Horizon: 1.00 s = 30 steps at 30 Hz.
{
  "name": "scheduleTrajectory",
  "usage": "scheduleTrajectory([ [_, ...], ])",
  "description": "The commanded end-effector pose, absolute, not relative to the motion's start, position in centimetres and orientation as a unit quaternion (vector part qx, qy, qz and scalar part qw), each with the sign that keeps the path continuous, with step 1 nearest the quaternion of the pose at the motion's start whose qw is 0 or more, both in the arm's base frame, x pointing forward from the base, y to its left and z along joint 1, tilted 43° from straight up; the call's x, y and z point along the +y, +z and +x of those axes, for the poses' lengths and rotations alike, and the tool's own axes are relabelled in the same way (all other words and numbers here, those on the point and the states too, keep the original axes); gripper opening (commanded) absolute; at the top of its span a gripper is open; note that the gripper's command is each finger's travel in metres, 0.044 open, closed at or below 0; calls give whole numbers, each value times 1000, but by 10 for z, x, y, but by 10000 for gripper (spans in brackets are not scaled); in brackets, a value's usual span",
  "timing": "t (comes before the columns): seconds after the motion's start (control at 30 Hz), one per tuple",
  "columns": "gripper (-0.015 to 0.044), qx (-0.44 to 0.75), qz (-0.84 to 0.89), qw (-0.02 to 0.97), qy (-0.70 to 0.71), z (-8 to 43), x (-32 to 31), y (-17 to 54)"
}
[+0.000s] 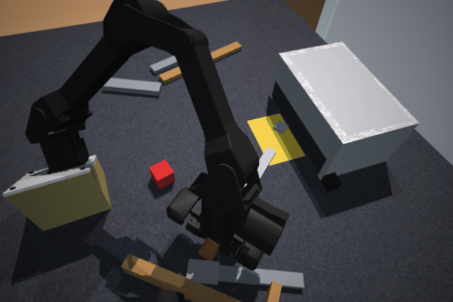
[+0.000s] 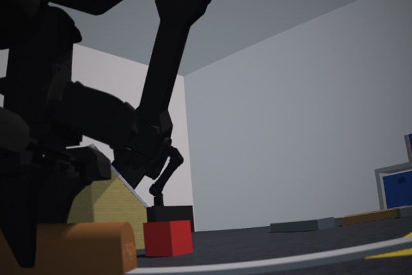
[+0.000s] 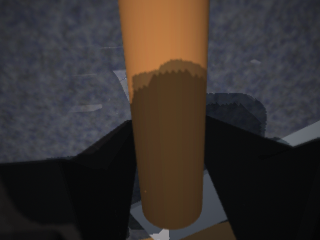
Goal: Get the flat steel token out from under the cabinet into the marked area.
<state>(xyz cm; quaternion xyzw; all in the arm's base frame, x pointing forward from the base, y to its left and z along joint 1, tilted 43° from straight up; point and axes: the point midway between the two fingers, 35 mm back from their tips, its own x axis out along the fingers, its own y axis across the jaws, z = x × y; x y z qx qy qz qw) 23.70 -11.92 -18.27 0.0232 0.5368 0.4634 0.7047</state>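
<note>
The flat grey steel token [image 1: 281, 126] lies on the yellow marked area [image 1: 255, 130] [image 2: 393, 253], at its cabinet-side edge; I cannot tell whether it is wholly inside. The cabinet [image 1: 351, 90] stands just beyond, with dark vent slots along its bottom. My gripper [image 3: 165, 126] is shut on the orange cylindrical handle [image 1: 209, 248] [image 2: 83, 241] [image 3: 167, 65] of a tool with a long flat pale blade [image 1: 267, 160] [image 2: 266, 263]. The blade's tip is over the near part of the yellow area, apart from the token. The arm hides part of the blade in the top view.
A red cube [image 1: 161, 173] [image 2: 166, 238] stands left of the gripper. A wooden block with a sloped top [image 1: 73, 199] stands further left. Grey [image 1: 282, 278] and orange [image 1: 161, 273] bars lie near the front. Other bars [image 1: 133, 86] [image 1: 226, 51] lie at the back.
</note>
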Motion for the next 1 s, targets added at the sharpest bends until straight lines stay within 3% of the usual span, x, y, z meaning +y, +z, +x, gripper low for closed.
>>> scheduleTrajectory([
  [0.0, 0, 539, 18, 707, 458, 240, -128, -186],
  [0.97, 0, 538, 17, 707, 458, 249, -138, -195],
])
